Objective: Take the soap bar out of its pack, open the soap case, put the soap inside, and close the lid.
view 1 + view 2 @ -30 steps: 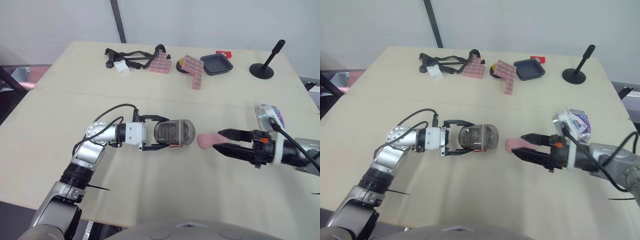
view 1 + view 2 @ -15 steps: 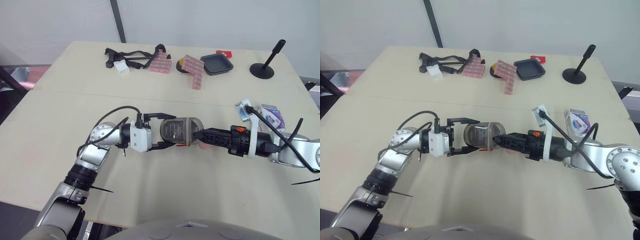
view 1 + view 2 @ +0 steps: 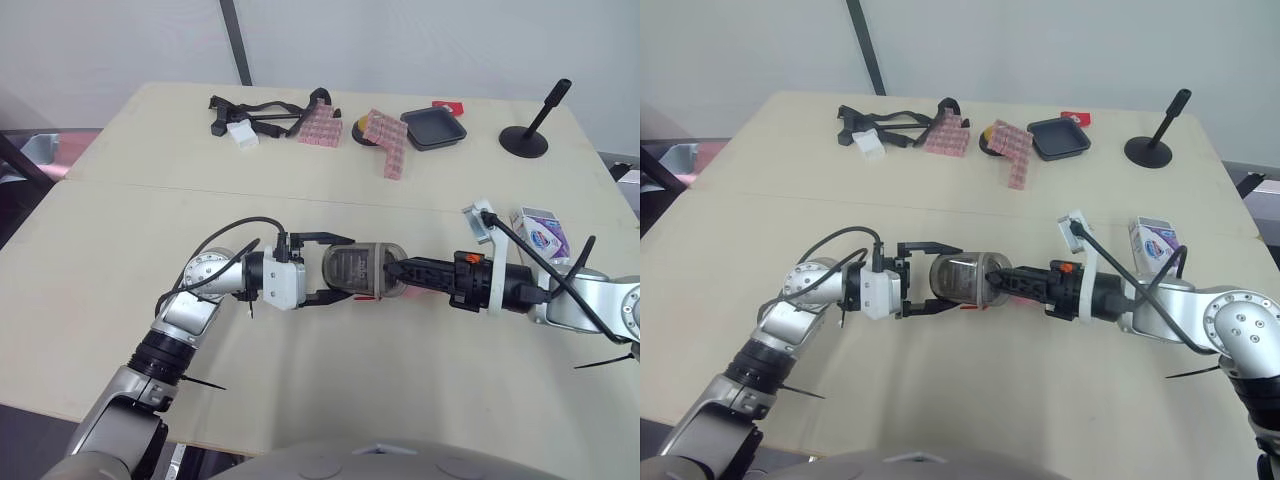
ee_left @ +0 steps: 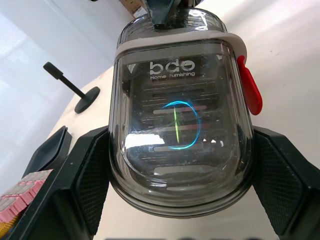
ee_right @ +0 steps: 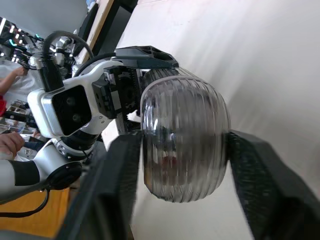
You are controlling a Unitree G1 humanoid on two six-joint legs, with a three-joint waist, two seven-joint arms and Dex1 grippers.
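centrally, left hand [image 3: 337,268] seemingly clasping soap case [image 3: 366,271]

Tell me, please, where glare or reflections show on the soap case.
Left wrist view: a blue-green ring of reflected light sits on the soap case, under its bdo lettering, with small white glints beside it. Right wrist view: pale highlights run along its ribbed shell, and bright streaks cross the table.

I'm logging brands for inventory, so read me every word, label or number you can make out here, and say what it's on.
"bdo": on the clear shell of the soap case.
"Home Furnishing": small line just under it, on the same case.
Soap pack: carries print, too small to read.
Nothing else on the table shows legible text.
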